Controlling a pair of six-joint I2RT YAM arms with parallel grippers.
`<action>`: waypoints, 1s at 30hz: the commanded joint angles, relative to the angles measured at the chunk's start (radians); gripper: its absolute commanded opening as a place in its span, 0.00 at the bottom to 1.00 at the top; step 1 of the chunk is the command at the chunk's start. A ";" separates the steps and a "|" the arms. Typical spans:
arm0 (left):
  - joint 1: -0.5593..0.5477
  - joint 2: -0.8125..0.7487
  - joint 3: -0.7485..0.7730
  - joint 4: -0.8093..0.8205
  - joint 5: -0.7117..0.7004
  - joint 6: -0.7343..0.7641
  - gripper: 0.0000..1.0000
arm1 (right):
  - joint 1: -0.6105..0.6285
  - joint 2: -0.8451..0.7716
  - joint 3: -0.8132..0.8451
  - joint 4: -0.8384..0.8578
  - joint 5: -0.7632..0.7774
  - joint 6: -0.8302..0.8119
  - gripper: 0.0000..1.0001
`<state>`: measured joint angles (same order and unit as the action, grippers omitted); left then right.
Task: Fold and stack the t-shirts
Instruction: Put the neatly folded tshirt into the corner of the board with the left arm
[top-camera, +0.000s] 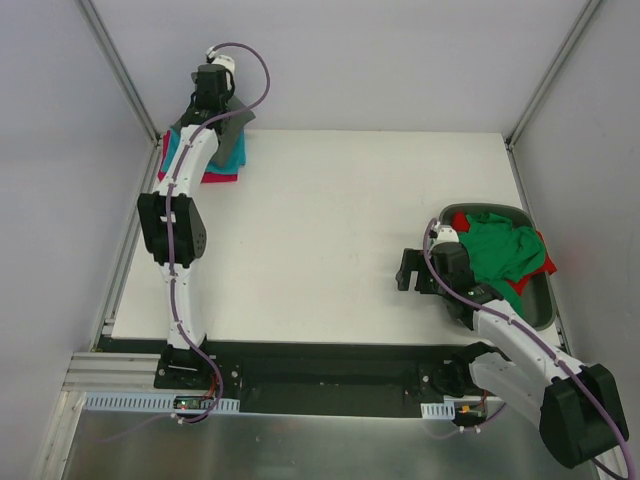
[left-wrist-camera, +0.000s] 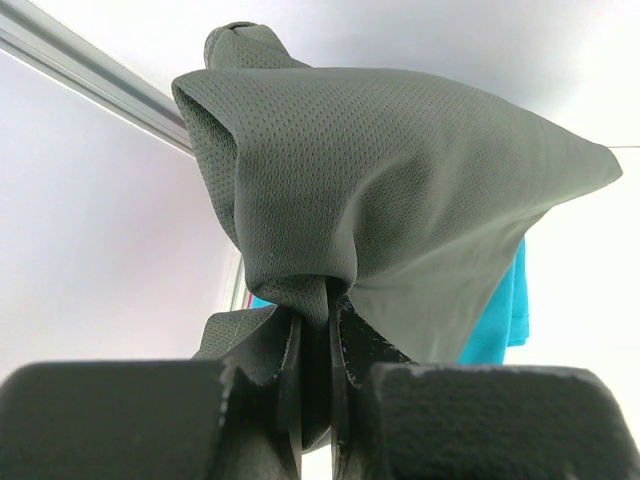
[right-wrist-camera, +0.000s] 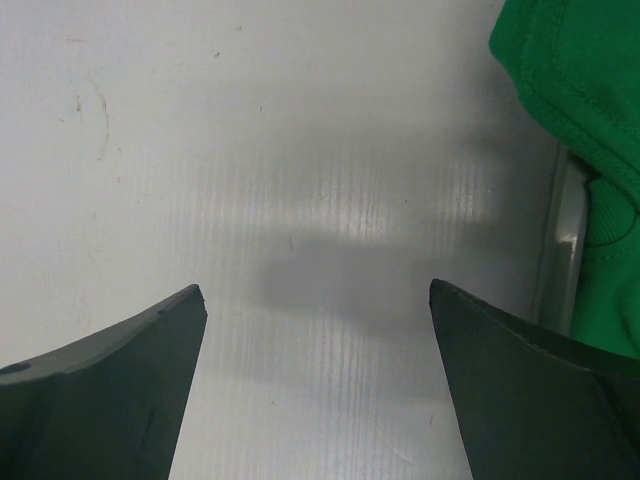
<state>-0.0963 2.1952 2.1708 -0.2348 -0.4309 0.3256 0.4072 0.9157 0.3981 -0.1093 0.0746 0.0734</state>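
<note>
My left gripper (top-camera: 214, 108) is shut on a grey t-shirt (top-camera: 228, 133) and holds it over the stack at the table's far left corner. The grey mesh cloth (left-wrist-camera: 390, 190) bunches between the jaws in the left wrist view. Under it lie a teal shirt (top-camera: 178, 152) and a pink-red shirt (top-camera: 222, 178); the teal one also shows in the left wrist view (left-wrist-camera: 500, 320). My right gripper (top-camera: 410, 270) is open and empty above bare table, left of a grey bin (top-camera: 545, 300) holding a green shirt (top-camera: 505, 250) and a red one (top-camera: 460, 221). The green shirt also shows in the right wrist view (right-wrist-camera: 580, 80).
The white table (top-camera: 330, 230) stretches between the stack and the bin. Metal frame posts (top-camera: 120, 70) stand at the far corners. The bin's rim (right-wrist-camera: 560, 250) lies just right of my right fingers.
</note>
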 joint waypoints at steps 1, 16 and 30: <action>-0.046 -0.087 0.050 -0.003 -0.048 -0.020 0.00 | -0.010 -0.001 0.028 -0.009 -0.006 -0.003 0.96; -0.108 -0.092 0.089 -0.057 -0.084 -0.109 0.00 | -0.008 -0.054 0.025 -0.035 -0.029 0.008 0.96; -0.051 0.038 0.095 -0.023 -0.057 -0.131 0.00 | -0.008 -0.040 0.050 -0.075 0.013 0.005 0.96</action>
<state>-0.1806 2.2135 2.2269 -0.2958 -0.4797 0.2291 0.4034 0.8745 0.4007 -0.1703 0.0601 0.0769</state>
